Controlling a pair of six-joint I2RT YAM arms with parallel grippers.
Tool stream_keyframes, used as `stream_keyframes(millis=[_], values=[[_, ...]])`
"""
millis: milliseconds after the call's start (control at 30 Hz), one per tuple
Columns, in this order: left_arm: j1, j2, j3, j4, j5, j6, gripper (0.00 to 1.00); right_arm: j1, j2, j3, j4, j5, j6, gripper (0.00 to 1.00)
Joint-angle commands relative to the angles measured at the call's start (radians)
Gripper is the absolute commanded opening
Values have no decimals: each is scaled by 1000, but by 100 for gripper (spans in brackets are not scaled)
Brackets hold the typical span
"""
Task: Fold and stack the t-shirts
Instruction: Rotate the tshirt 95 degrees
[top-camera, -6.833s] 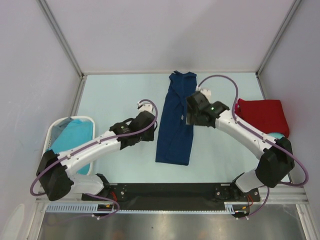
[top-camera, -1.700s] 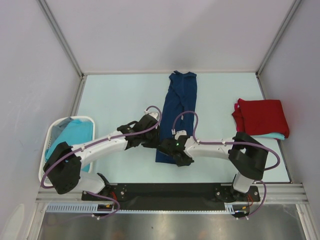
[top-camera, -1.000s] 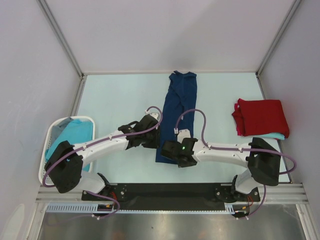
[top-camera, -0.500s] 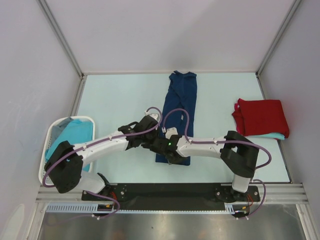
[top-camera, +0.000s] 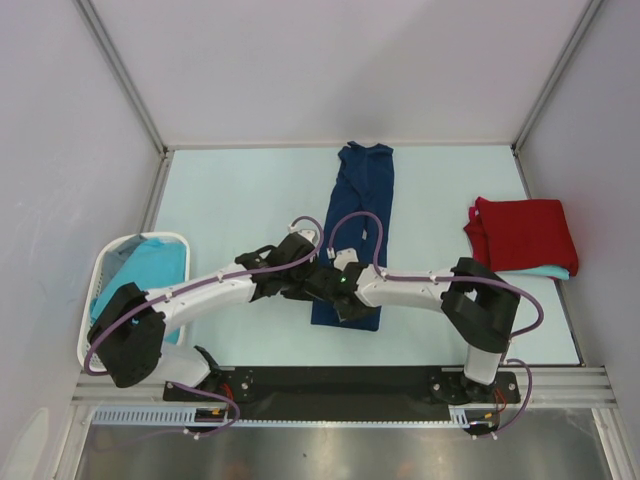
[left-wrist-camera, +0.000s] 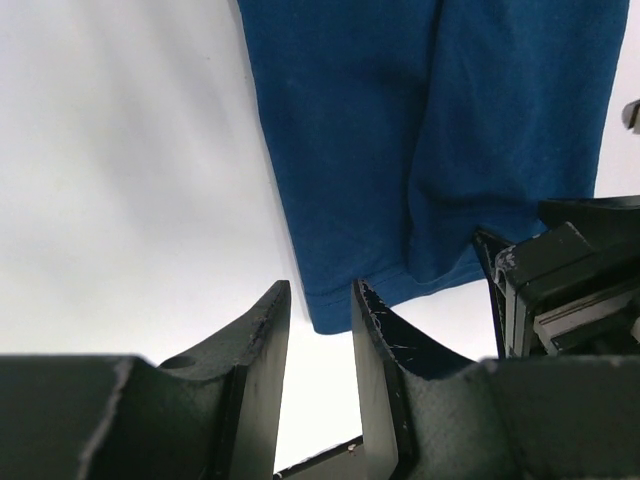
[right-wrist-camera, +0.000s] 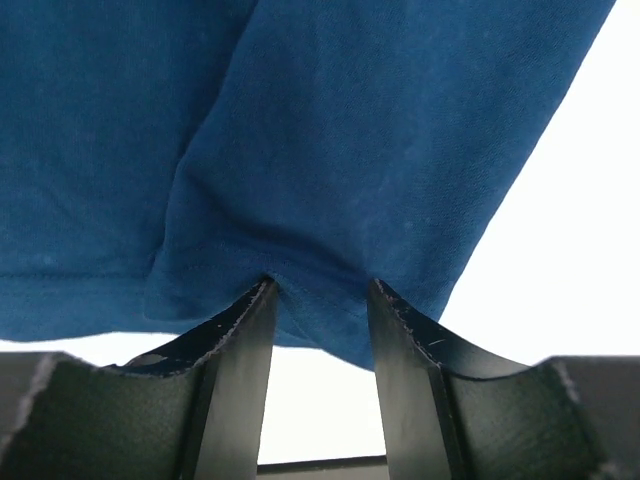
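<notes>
A navy t-shirt (top-camera: 355, 235), folded into a long strip, lies on the table with its hem (left-wrist-camera: 350, 295) toward the arms. My left gripper (top-camera: 311, 291) (left-wrist-camera: 318, 292) is open at the hem's left corner, which lies just past its fingertips. My right gripper (top-camera: 340, 303) (right-wrist-camera: 318, 290) sits close beside it, open, with its tips pressed on the hem edge (right-wrist-camera: 320, 320) and cloth bulging between them. At the right side a folded red t-shirt (top-camera: 525, 232) rests on a turquoise one (top-camera: 553, 272). Another turquoise t-shirt (top-camera: 145, 270) fills the basket.
A white perforated basket (top-camera: 97, 290) stands at the table's left edge. Grey walls (top-camera: 330, 70) enclose the pale table (top-camera: 230, 200) on three sides. The two wrists are almost touching over the shirt's lower end, and the right gripper's body (left-wrist-camera: 560, 290) shows in the left wrist view.
My right arm has swung left across the shirt's lower end and now sits against the left gripper, with its jaws narrower. The left arm has moved lower.
</notes>
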Motion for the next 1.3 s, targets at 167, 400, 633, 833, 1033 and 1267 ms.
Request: stream_keyframes(millis=[167, 400, 633, 833, 1033, 1267], values=[[7, -41, -5, 10, 5, -3, 36, 29, -151, 68, -93, -4, 19, 50], [7, -29, 5, 8, 10, 3, 36, -46, -157, 34, -90, 18, -15, 50], [7, -39, 5, -1, -4, 8, 36, -45, -32, -24, 31, -27, -26, 49], [7, -41, -4, -4, -4, 3, 36, -45, 12, -12, 63, -52, -33, 48], [7, -32, 1, -4, -4, 5, 36, -45, 19, -10, 65, -55, -40, 41], [7, -12, 5, 2, 3, 5, 36, -45, 18, -33, 54, -73, -23, 13]])
